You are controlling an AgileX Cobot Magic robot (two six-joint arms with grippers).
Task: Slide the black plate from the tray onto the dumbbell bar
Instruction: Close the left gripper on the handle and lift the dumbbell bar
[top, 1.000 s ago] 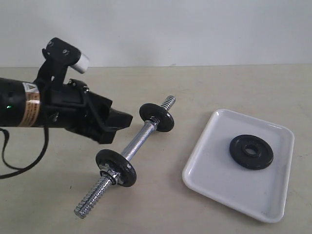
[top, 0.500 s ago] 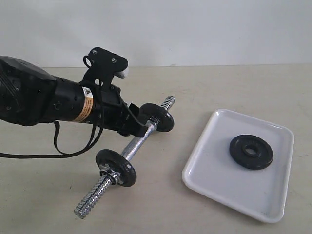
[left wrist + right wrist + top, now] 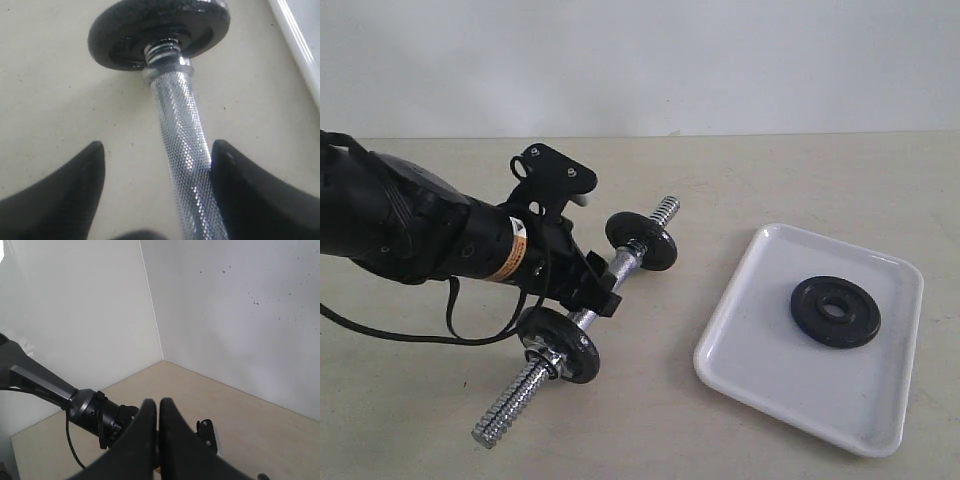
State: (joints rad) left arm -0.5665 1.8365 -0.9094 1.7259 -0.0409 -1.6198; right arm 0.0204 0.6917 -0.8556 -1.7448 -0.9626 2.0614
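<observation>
Left gripper (image 3: 599, 291) (image 3: 157, 145) straddles the knurled middle of the dumbbell bar (image 3: 620, 266) (image 3: 182, 135), jaws spread wide; clear gap on one side, the other finger close to the steel, contact not established; nothing clamped. In the exterior view the bar's long axis runs from lower left to upper right, between two fitted discs, a threaded end free beyond each. The black plate (image 3: 806, 308) lies flat in the white tray (image 3: 770, 352), well apart from the bar, on its right-hand side. Right gripper (image 3: 158, 403) is raised, facing the wall, fingers pressed together, empty; it is absent from the exterior view. Judgement: the plate falls on the right arm's side; the upper-right threaded end is nearer the tray.
</observation>
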